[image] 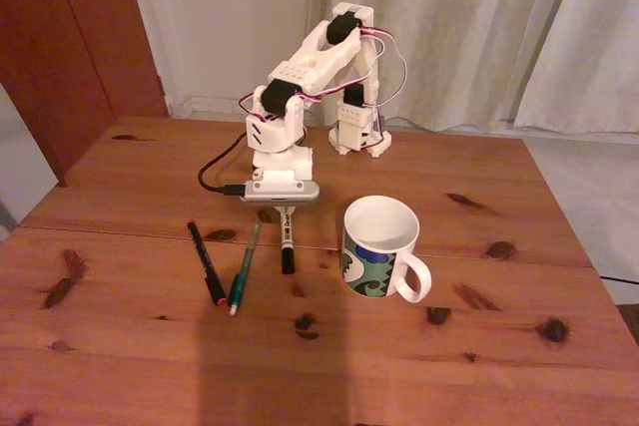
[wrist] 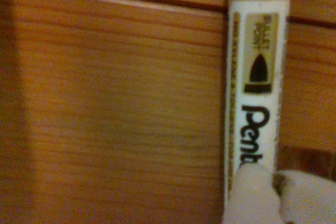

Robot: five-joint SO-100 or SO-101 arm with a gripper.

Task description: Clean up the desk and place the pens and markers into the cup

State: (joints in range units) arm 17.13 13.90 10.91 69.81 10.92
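On the desk [image: 140,346] lie three sticks left of the cup [image: 379,246], a white mug with a blue and green pattern. The black pen with a red tip [image: 206,260] is leftmost, with the teal-green pen [image: 244,268] beside it. The white marker [image: 288,244] lies closest to the cup, black end toward the front. My gripper [image: 286,213] is bent down over the marker's far end. In the wrist view the marker [wrist: 257,77] runs down into my gripper [wrist: 278,182], whose white fingertips [wrist: 252,198] stand close together against its barrel.
The arm's base [image: 359,132] stands at the back of the desk before white curtains. A black cable [image: 212,172] loops left of the arm. The mug's handle [image: 417,281] points front right. Bare wood stretches in front of the pens.
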